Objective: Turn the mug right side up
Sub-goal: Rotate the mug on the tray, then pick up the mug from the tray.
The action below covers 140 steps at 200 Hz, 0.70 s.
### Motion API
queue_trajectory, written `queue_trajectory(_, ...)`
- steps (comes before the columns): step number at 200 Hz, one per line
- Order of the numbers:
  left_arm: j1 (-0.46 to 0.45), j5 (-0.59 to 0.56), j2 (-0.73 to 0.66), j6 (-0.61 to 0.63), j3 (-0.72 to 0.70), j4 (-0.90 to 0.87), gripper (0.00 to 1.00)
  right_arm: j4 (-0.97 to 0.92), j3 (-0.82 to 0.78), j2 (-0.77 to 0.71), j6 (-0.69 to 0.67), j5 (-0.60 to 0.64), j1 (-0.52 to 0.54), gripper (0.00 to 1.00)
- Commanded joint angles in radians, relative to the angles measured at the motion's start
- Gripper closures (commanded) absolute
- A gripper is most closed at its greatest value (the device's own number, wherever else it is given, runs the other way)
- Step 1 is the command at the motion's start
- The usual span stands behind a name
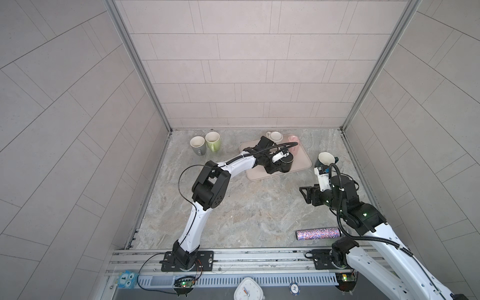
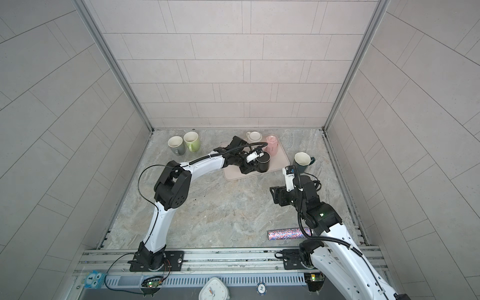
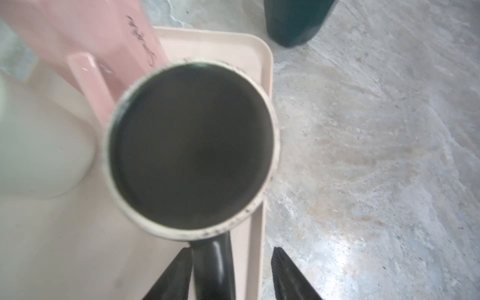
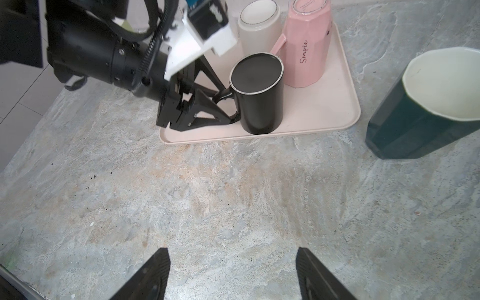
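Black mug (image 4: pixel 255 104) stood base-up on tray (image 4: pixel 324 122), axis vertical, handle (image 3: pixel 213 267) toward left gripper (image 3: pixel 231 249): jaws apart astride it, seemingly not clamped. Right gripper (image 4: pixel 232 250) gaping, empty, well back.

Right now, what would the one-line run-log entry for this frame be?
black mug: upside down on pale pink tray | left gripper: open, straddling handle | right gripper: open, empty, above table
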Motion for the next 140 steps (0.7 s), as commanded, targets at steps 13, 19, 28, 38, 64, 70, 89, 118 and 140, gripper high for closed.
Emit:
queue_trajectory(13,0.007,-0.055,0.008,-0.056,0.075,-0.051,0.46,-0.009,-0.014,-0.031,0.024,0.015,-0.006,0.23)
queue_trajectory(19,0.006,-0.050,0.011,-0.059,0.082,-0.054,0.46,-0.010,-0.039,-0.035,0.024,0.015,-0.007,0.23)
queue_trajectory(28,0.007,-0.045,0.020,-0.062,0.097,-0.064,0.46,-0.011,-0.045,-0.041,0.021,0.017,-0.007,0.23)
queue_trajectory(38,0.006,-0.047,0.032,-0.061,0.115,-0.082,0.46,-0.013,-0.045,-0.046,0.020,0.020,-0.007,0.23)
queue_trajectory(64,0.006,-0.058,0.051,-0.054,0.146,-0.125,0.47,-0.015,-0.046,-0.052,0.013,0.026,-0.009,0.23)
queue_trajectory(70,0.005,-0.064,0.052,-0.054,0.148,-0.131,0.47,-0.015,-0.047,-0.052,0.012,0.027,-0.009,0.23)
queue_trajectory(89,0.004,-0.064,0.049,-0.047,0.147,-0.150,0.47,-0.015,-0.049,-0.045,0.010,0.033,-0.011,0.22)
queue_trajectory(118,-0.003,-0.066,0.055,-0.037,0.164,-0.177,0.50,-0.014,-0.050,-0.042,0.008,0.032,-0.015,0.22)
queue_trajectory(140,-0.011,-0.053,0.078,-0.030,0.207,-0.216,0.54,-0.013,-0.054,-0.044,0.010,0.031,-0.017,0.23)
